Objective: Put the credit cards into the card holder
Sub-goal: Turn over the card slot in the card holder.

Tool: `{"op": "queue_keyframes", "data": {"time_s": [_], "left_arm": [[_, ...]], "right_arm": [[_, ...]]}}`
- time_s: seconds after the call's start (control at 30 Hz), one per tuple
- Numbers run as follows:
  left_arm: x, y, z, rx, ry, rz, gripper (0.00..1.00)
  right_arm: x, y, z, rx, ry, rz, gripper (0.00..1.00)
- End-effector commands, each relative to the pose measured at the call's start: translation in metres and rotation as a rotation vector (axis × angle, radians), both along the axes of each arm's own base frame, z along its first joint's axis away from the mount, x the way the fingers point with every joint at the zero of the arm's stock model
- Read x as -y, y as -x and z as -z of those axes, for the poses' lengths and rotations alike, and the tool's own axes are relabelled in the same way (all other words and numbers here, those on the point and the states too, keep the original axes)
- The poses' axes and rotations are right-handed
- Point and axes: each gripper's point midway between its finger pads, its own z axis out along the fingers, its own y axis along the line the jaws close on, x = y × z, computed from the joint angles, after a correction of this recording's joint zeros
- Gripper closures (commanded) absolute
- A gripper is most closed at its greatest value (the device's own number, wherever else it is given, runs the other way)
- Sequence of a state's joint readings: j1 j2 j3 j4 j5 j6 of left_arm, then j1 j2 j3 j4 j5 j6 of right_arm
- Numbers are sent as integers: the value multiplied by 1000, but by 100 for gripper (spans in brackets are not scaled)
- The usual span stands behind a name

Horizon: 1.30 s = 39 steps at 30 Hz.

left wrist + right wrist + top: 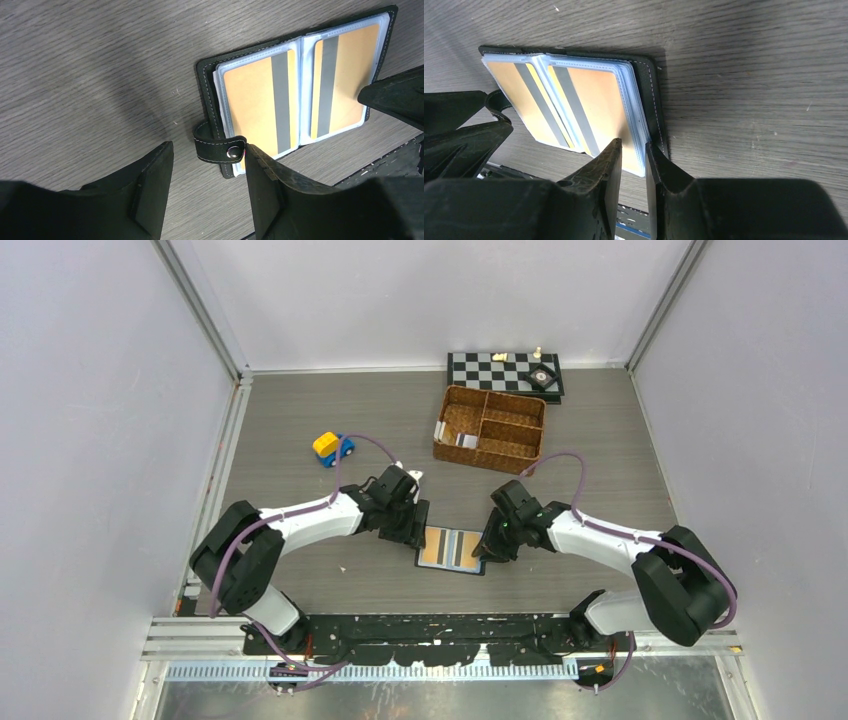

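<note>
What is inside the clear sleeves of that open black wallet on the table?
Two tan-orange cards, each with a grey stripe, show through the top sleeves of the card holder, one on each side. The lower sleeves are stacked underneath; whatever they hold is covered.

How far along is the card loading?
Done: two tan-orange cards sit in the clear sleeves of the open card holder. In hand: no card. The left gripper stands open by the snap tab. The right gripper straddles the sleeve edge, and whether it grips is unclear. Left: a few pale cards lie in the wicker basket.
</note>
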<state>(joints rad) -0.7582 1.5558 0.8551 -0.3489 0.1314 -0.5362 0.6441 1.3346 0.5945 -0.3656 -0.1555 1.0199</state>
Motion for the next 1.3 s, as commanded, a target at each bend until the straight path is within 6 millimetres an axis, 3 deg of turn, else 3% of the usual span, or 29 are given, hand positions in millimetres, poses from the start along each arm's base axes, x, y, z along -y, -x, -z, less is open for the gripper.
{"op": "queue_keyframes", "data": {"time_s": [0.0, 0.4, 0.73, 1.27], "left_arm": [[0, -1, 3, 10, -7, 17, 44], [5, 3, 4, -11, 24, 23, 47], [4, 5, 7, -19, 23, 20, 47], [4, 6, 9, -25, 22, 21, 48]], "right_arm": [[-8, -8, -8, 42, -36, -4, 72], [-12, -14, -32, 82, -57, -18, 79], [-2, -8, -14, 48, 12, -14, 80], [-8, -5, 0, 27, 9, -30, 80]]}}
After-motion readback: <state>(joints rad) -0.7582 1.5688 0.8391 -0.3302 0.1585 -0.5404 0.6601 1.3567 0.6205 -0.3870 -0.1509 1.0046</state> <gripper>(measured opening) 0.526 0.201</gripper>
